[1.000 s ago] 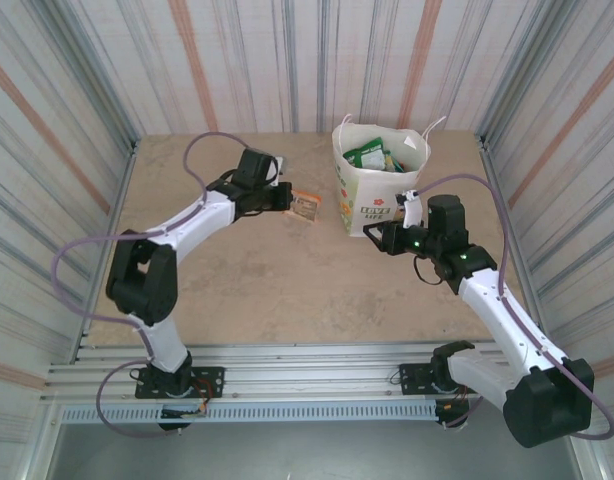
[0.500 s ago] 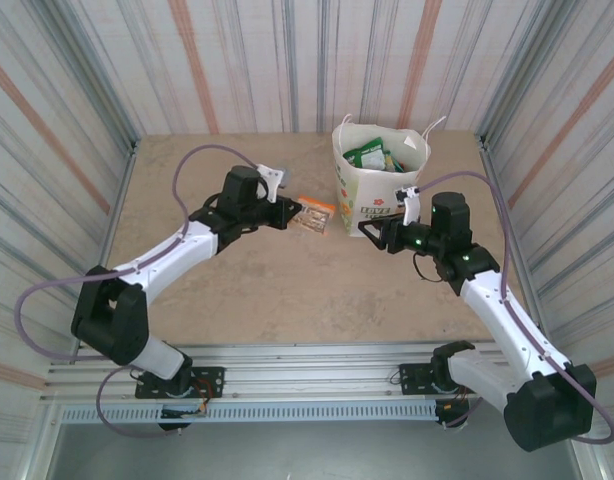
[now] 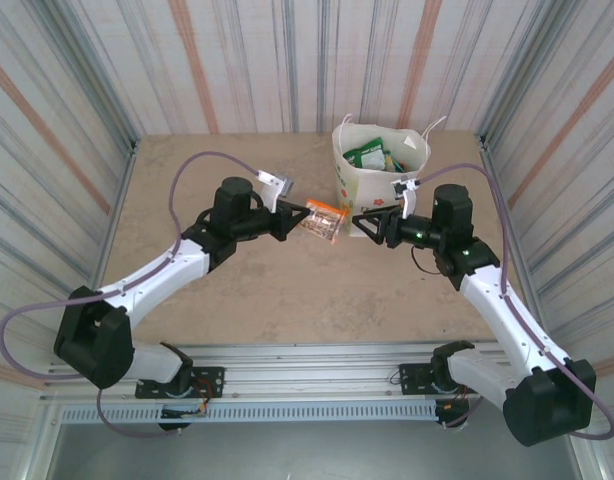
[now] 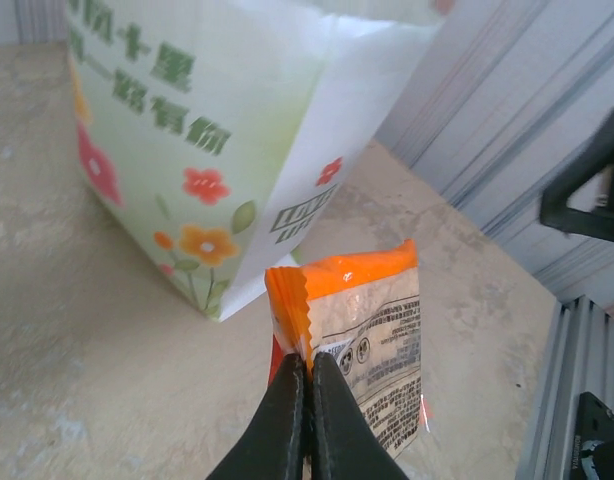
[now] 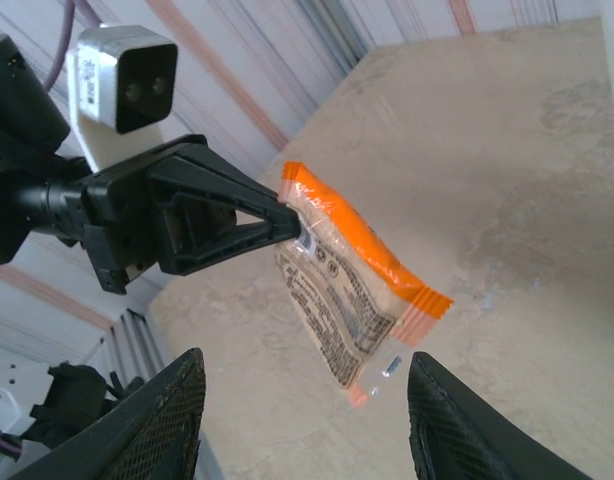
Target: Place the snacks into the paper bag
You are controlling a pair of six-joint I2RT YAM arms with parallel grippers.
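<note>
My left gripper (image 3: 290, 222) is shut on the sealed corner of an orange snack packet (image 3: 325, 217), which hangs in the air above the table, left of the paper bag (image 3: 372, 190). The same packet (image 4: 372, 340) shows its printed back past the closed tips (image 4: 309, 375). The cream bag (image 4: 202, 140) with green lettering and flower print stands just behind it and holds green snacks (image 3: 370, 156). My right gripper (image 3: 363, 222) is open in front of the bag, facing the packet (image 5: 352, 290), which hangs beyond its spread fingers (image 5: 167, 420).
Corrugated striped walls (image 3: 287, 60) enclose the table on three sides. An aluminium rail (image 3: 307, 370) runs along the near edge by the arm bases. Bare tabletop (image 3: 287, 290) lies below both grippers.
The left arm has lifted the orange packet off the table and carried it right, toward the bag. The right gripper has risen and turned toward the packet.
</note>
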